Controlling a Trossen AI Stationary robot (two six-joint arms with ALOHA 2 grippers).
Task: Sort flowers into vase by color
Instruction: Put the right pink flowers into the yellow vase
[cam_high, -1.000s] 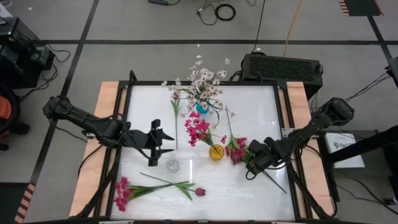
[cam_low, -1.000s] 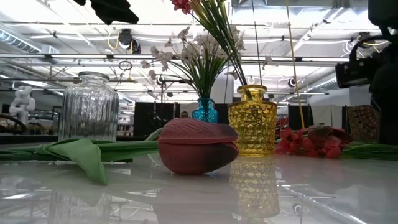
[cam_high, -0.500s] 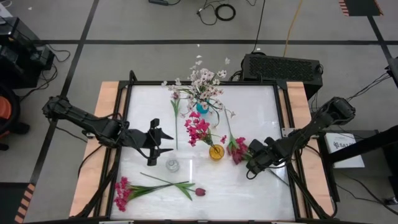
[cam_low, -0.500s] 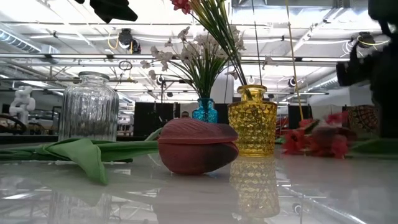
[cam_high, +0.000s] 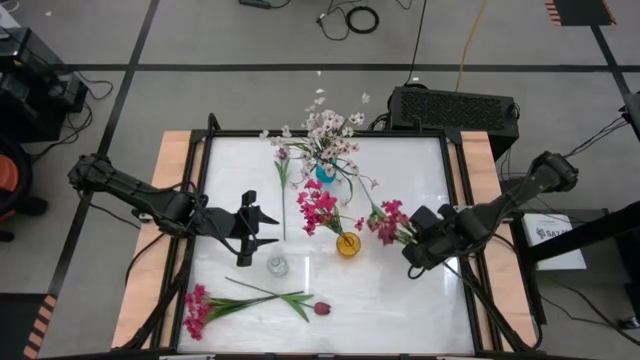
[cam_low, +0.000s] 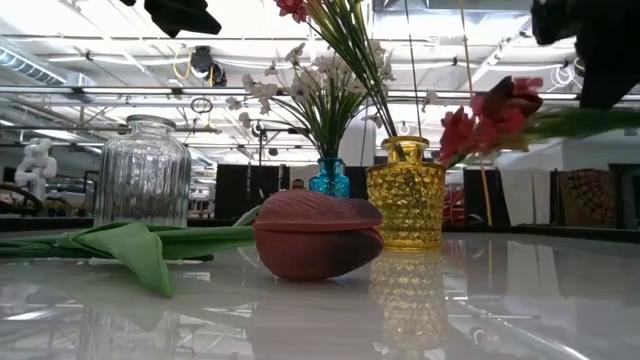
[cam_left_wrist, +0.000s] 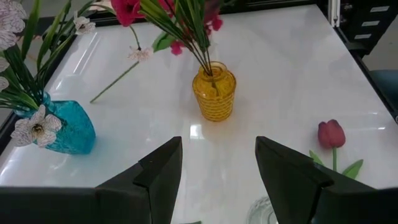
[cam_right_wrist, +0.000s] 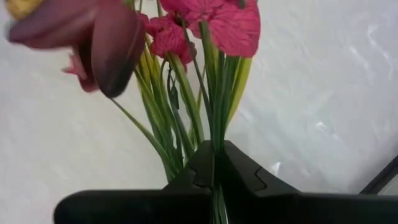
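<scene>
Right hand (cam_high: 418, 240) is clamped shut on the green stems of a magenta flower bunch (cam_high: 386, 220), held off the white worktop (cam_high: 400, 170) just right of the yellow textured glass vase (cam_high: 347, 244); in the right wrist view the stems (cam_right_wrist: 211, 106) run between the closed fingers (cam_right_wrist: 245, 171). Low view shows the bunch (cam_low: 490, 110) in the air, up beside the yellow vase (cam_low: 405, 192). Yellow vase already holds magenta blooms (cam_high: 318, 205). Blue glass vase (cam_high: 324, 173) at the far middle holds white-pink blossom sprays (cam_high: 328, 130). Left hand (cam_high: 262, 228) hovers at the left-middle, fingers (cam_left_wrist: 158, 171) partly apart, holding nothing. Clear ribbed glass vase (cam_high: 277, 266) stands empty near it. On the near-left worktop lie another magenta cluster (cam_high: 196, 308) and a dark maroon tulip (cam_high: 321, 308) on green stems.
</scene>
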